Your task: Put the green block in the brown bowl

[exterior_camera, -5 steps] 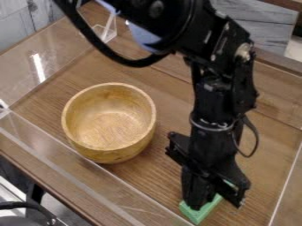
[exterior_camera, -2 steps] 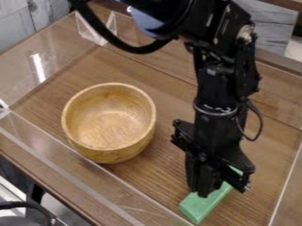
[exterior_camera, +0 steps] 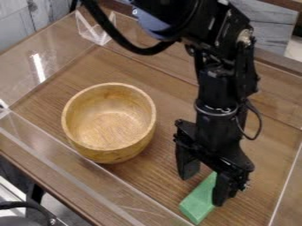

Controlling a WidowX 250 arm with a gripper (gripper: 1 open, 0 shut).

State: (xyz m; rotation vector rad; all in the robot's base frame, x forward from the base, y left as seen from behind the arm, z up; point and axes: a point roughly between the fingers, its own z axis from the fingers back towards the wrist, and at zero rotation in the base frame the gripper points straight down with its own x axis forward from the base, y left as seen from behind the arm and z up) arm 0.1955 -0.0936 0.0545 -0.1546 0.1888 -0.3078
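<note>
The brown bowl (exterior_camera: pixel 109 120) sits empty on the wooden table, left of centre. The green block (exterior_camera: pixel 199 206) lies flat near the table's front edge, to the right of the bowl, with its far end hidden behind the gripper. My black gripper (exterior_camera: pixel 210 183) points almost straight down over that far end. Its jaws are spread open, and green shows between the fingers (exterior_camera: pixel 185 166). I cannot tell whether the fingertips touch the block.
A clear plastic wall (exterior_camera: pixel 48 62) runs along the table's left and front sides. The block lies close to the front edge (exterior_camera: pixel 130 205). The black arm (exterior_camera: pixel 218 62) rises from the gripper toward the upper left.
The jaws were shut above the block's far end; now they stand spread apart with the block between them. The arm has hardly moved, and the bowl and block lie where they were.
</note>
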